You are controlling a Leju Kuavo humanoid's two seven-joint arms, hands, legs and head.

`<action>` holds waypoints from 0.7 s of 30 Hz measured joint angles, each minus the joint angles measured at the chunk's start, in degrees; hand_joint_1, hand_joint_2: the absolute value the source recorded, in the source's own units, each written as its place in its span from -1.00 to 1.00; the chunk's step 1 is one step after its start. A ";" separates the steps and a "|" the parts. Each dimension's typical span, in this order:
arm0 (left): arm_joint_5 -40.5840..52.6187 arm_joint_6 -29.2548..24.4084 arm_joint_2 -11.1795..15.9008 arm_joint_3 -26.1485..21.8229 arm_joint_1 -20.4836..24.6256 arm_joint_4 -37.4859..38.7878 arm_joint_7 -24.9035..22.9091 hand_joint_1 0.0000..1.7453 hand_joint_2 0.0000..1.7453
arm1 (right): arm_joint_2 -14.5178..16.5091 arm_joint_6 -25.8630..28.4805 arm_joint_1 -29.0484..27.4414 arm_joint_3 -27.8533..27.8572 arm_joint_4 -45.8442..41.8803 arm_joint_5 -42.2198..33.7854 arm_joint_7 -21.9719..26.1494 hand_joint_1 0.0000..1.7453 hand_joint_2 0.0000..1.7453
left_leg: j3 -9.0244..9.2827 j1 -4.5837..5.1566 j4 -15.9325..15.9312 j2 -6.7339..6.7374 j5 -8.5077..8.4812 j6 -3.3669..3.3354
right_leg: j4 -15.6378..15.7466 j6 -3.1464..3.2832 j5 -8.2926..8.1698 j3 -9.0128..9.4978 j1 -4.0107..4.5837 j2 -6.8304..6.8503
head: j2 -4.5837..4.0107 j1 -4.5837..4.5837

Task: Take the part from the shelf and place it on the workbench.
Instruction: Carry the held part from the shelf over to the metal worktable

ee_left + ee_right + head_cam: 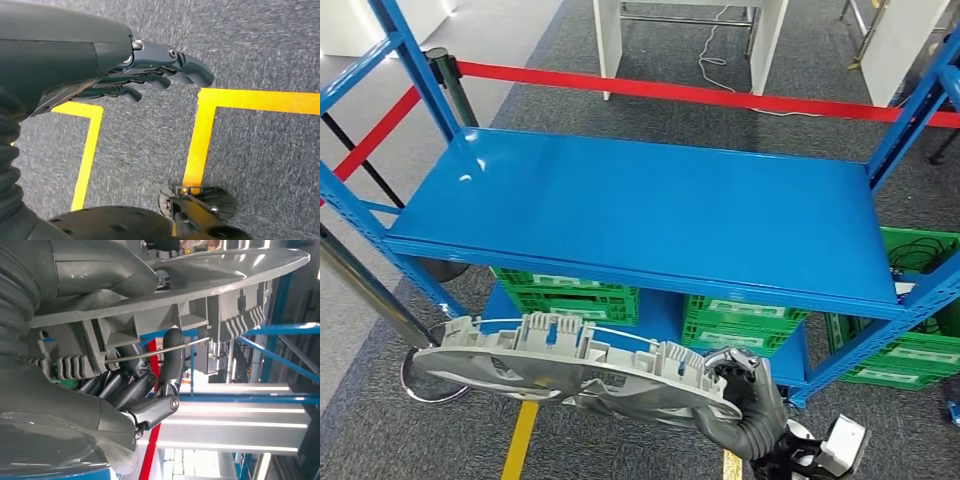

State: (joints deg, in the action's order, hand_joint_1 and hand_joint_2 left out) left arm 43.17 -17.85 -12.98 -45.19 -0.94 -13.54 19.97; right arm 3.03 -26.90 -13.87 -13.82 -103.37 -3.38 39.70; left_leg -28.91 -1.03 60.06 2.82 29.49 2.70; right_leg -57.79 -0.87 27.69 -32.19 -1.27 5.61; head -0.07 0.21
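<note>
The right hand (752, 400) is clamped on one end of the long grey part (569, 365), held level off the blue shelf (652, 210) at six o'clock; the left hand (158, 70) hangs with nothing in it, fingers loosely extended. Carrying seems underway; next likely comes turning toward the workbench without tipping the part.

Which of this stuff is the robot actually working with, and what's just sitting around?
In the job: the grey part, gripped at one end by the right hand; the blue shelf.

Just around: green crates, red barrier tape, yellow floor lines; left hand idle.
</note>
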 joint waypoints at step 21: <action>2.18 0.33 -0.34 -1.41 -0.67 -0.70 -0.10 -1.00 1.00 | 0.08 1.85 -0.11 0.02 -0.12 -0.12 0.04 1.00 1.00 | -9.68 2.22 -0.68 -6.15 -6.25 -2.98 | 2.97 2.42 4.24 6.85 1.72 -6.76 | 0.00 -0.18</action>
State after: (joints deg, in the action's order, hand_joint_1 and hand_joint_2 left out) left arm 45.35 -17.52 -13.33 -46.60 -1.60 -14.24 19.87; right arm 3.11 -25.05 -13.98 -13.81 -103.49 -3.50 39.74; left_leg -38.60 1.20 59.38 -3.33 23.23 -0.28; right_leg -54.82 1.55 31.92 -25.33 0.44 -1.15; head -0.07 0.03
